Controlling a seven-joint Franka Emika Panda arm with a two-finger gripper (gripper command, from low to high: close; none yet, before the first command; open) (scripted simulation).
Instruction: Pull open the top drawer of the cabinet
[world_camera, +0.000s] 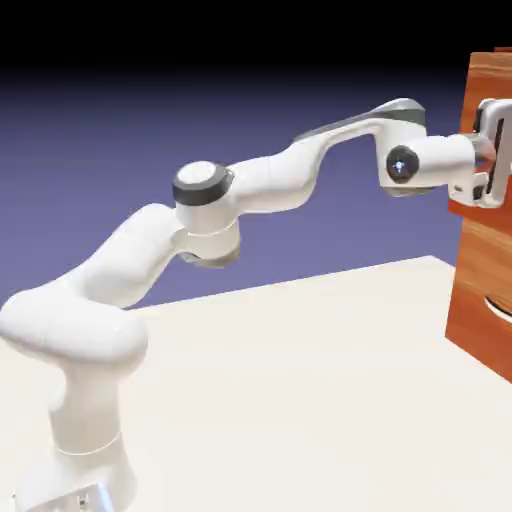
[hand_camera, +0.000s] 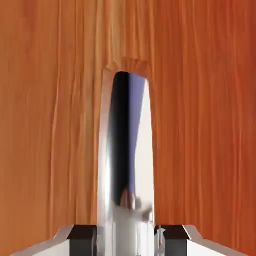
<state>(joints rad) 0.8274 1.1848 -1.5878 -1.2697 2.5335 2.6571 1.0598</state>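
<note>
Reddish-brown wood-grain cabinet (world_camera: 482, 270); mirror-silver handle (hand_camera: 127, 165); white arm (world_camera: 250, 190) with grey joints; cream tabletop (world_camera: 300, 380); blue-violet backdrop.

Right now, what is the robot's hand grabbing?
Find the tall reddish-brown wooden cabinet at the exterior view's right. High on its front, the white arm's gripper is shut on a shiny silver metal handle, mirror-like against that wood.

Cabinet (world_camera: 482, 270): glossy reddish-brown wood grain, upright at the exterior view's right edge, partly cropped. Top drawer (hand_camera: 205, 125): flat panel with vertical grain and a polished silver handle (hand_camera: 127, 165) standing off its face.
</note>
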